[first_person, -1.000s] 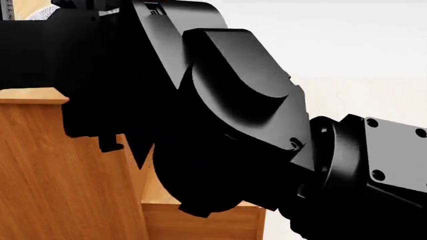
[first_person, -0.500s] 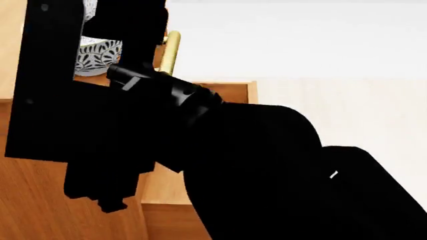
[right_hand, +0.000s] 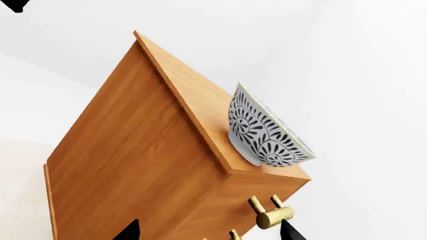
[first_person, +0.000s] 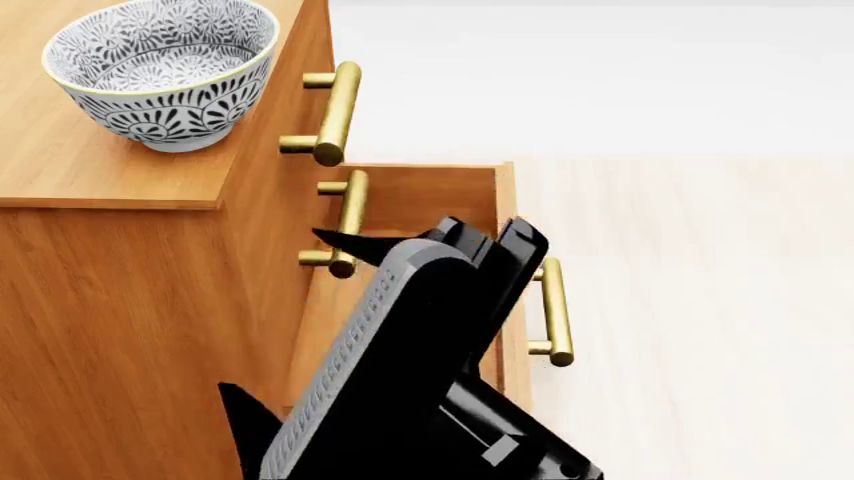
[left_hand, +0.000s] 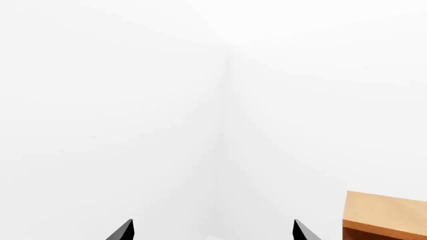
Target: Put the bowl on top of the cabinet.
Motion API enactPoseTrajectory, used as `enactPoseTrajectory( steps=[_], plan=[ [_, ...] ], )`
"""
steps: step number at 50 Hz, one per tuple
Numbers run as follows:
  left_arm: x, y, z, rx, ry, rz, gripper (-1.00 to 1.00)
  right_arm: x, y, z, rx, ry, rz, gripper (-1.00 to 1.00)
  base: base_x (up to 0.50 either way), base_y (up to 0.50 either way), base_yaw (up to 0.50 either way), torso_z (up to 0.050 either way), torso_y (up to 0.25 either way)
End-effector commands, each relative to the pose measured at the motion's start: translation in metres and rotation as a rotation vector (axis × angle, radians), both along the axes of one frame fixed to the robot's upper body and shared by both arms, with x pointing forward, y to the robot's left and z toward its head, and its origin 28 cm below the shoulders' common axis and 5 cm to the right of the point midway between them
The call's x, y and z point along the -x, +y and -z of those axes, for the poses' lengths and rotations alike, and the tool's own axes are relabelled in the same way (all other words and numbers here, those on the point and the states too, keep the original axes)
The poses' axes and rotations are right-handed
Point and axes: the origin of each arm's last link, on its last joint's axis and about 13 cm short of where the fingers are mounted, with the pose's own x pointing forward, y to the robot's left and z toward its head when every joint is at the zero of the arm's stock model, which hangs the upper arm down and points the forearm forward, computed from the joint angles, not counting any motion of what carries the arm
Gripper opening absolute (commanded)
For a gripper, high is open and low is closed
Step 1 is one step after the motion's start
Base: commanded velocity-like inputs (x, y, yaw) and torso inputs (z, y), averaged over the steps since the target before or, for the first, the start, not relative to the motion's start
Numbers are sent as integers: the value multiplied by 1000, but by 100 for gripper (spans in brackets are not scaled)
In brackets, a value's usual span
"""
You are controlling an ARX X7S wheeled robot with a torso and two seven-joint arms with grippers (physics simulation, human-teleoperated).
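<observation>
Pale flooring and blank white walls are being shown around the cabinet point(first_person: 120, 300), whose orange-brown body is filling the left part of the head view. The bowl point(first_person: 163, 70) is sitting upright on the cabinet's flat top, near the front corner above the uppermost brass handle point(first_person: 327, 112), with nothing touching it; the placement is judged to be done. The right hand point(right_hand: 208, 231) is being held apart from the cabinet, its two fingertips spread wide and empty in the right wrist view. The left hand point(left_hand: 212, 232) is likewise being kept open on nothing, with only bare wall and a corner of the cabinet ahead of it. An open drawer point(first_person: 505, 210) is projecting from the cabinet's front, and a black arm point(first_person: 400, 370) is being seen directly in front of it, close to the lower handles. The main risk is judged to lie there: an arm swung carelessly while retreating could be knocked against the drawer or a handle, and the cabinet could be jolted enough for the bowl, so close to the top's edge, to be slid off.
</observation>
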Motion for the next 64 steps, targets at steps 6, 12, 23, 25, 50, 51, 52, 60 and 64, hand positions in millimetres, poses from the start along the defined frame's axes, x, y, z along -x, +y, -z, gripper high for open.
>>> enactPoseTrajectory(
  steps=[6,12,23,25,50,51,52,60,64],
  plan=[
    [-2,1,4,24,7,2,100,13,-1,27,8,73,13,100,0,0,0,0,0],
    [-2,-1,6,33,19,10,100,15,-2,35,17,96,22,100,0,0,0,0,0],
    [-4,-7,3,27,-2,42,100,19,-9,51,-32,160,67,100,0,0,0,0,0],
    [-8,-12,2,23,-5,79,100,22,-10,59,-61,197,66,100,0,0,0,0,0],
    [-13,-19,6,27,13,119,100,28,-13,84,-53,271,105,100,0,0,0,0,0],
    [-13,-19,6,28,14,119,100,28,-15,85,-59,272,115,100,0,0,0,0,0],
    [-13,-19,6,28,15,119,100,28,-16,86,-61,275,117,100,0,0,0,0,0],
    [-13,-19,6,29,12,119,100,31,-33,79,-211,282,217,100,0,0,0,0,0],
    [-12,-18,5,28,10,118,100,30,-47,73,-262,255,293,100,0,0,0,0,0]
  ],
)
